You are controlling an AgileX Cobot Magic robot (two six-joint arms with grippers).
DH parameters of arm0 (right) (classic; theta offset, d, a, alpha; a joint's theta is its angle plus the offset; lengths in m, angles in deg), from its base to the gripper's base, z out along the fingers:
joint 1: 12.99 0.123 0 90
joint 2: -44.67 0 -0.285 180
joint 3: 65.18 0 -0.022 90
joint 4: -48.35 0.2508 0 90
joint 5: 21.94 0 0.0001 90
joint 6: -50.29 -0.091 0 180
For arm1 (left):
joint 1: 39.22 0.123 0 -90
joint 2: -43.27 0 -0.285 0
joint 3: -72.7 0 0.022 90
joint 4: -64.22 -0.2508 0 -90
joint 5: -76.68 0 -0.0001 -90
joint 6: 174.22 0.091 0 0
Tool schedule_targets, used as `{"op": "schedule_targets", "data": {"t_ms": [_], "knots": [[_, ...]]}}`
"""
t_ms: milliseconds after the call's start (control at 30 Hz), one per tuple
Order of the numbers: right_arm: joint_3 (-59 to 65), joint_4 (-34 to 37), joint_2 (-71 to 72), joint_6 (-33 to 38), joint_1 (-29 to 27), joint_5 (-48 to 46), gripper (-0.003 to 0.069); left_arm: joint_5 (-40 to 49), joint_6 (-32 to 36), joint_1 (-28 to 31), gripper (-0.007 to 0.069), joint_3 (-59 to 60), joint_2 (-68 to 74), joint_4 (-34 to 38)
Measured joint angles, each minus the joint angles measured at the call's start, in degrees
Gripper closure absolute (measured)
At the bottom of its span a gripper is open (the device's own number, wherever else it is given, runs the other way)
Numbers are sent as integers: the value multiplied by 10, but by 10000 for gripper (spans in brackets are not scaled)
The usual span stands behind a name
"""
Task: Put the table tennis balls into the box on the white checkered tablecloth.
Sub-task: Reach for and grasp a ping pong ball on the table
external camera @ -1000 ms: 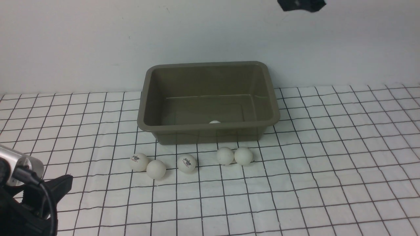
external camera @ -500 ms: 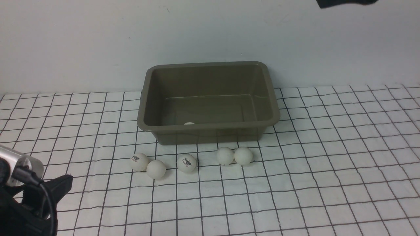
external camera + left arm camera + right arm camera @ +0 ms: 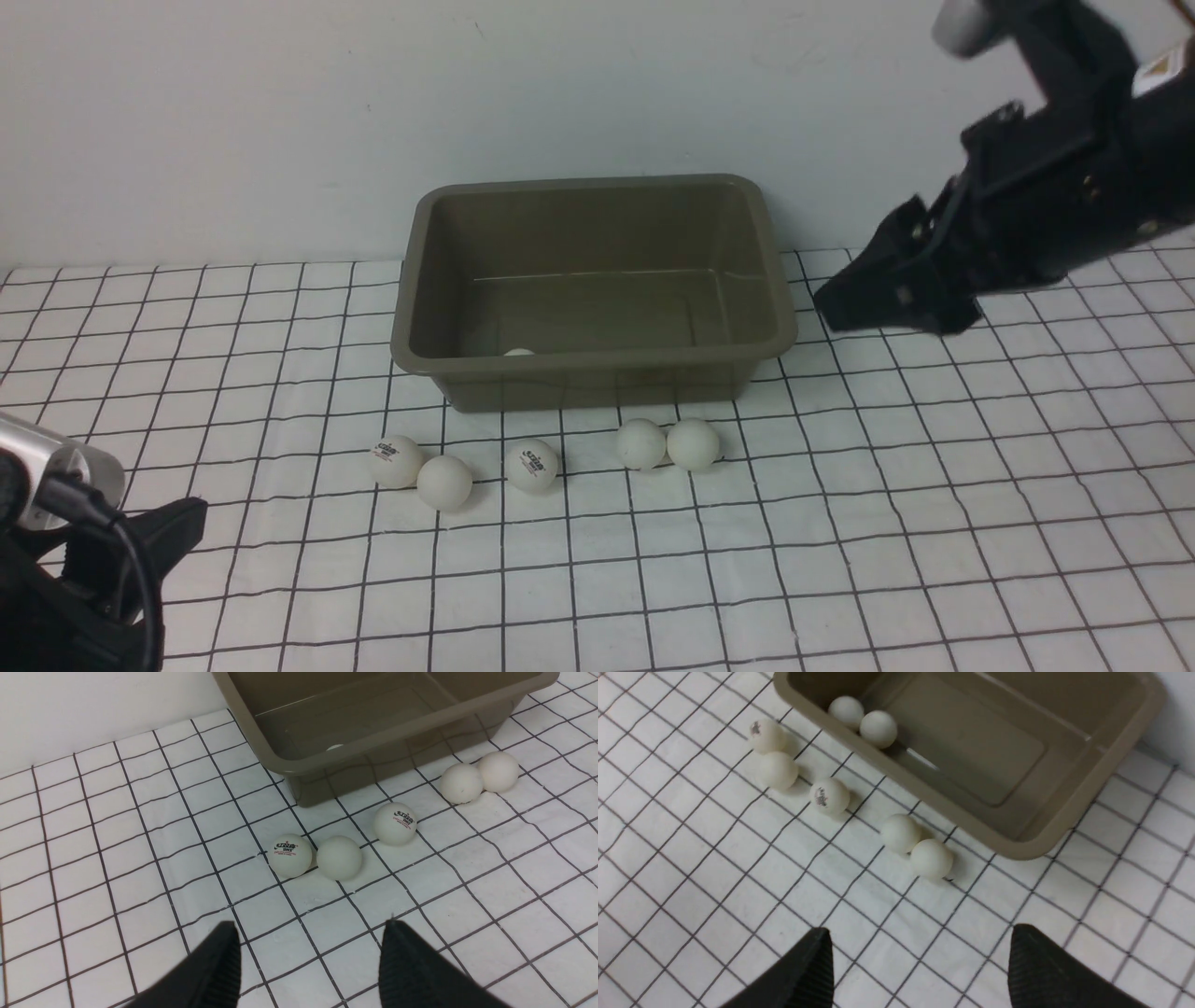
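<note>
The olive-brown box stands at the back of the white checkered tablecloth. Several table tennis balls lie in a row before its front wall: a logo ball, a plain one, a logo ball and a touching pair. Inside the box the top of one ball shows; the right wrist view shows two white rounds there. My right gripper hangs open and empty above the cloth, right of the box. My left gripper is open and empty, short of the left balls.
A plain pale wall rises right behind the box. The left arm's body fills the near left corner of the front view. The right arm reaches in from the upper right.
The right arm has swung down into the front view from the top right edge. The ball in the box has rolled left along the front wall. The left arm has stayed still.
</note>
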Motion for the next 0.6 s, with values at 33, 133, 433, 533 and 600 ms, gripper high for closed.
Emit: {"op": "schedule_targets", "data": {"t_ms": [33, 133, 433, 533, 600], "knots": [[30, 19, -1, 14, 0, 24, 204, 0, 0, 0, 260, 0, 0, 0], [106, 52, -2, 46, 0, 100, 204, 0, 1, 0, 260, 0, 0, 0], [251, 219, -2, 141, 0, 336, 204, 0, 2, 0, 260, 0, 0, 0], [269, 299, -10, 225, 0, 347, 204, 0, 3, 0, 260, 0, 0, 0], [270, 327, -18, 257, 0, 341, 204, 0, 3, 0, 260, 0, 0, 0]]}}
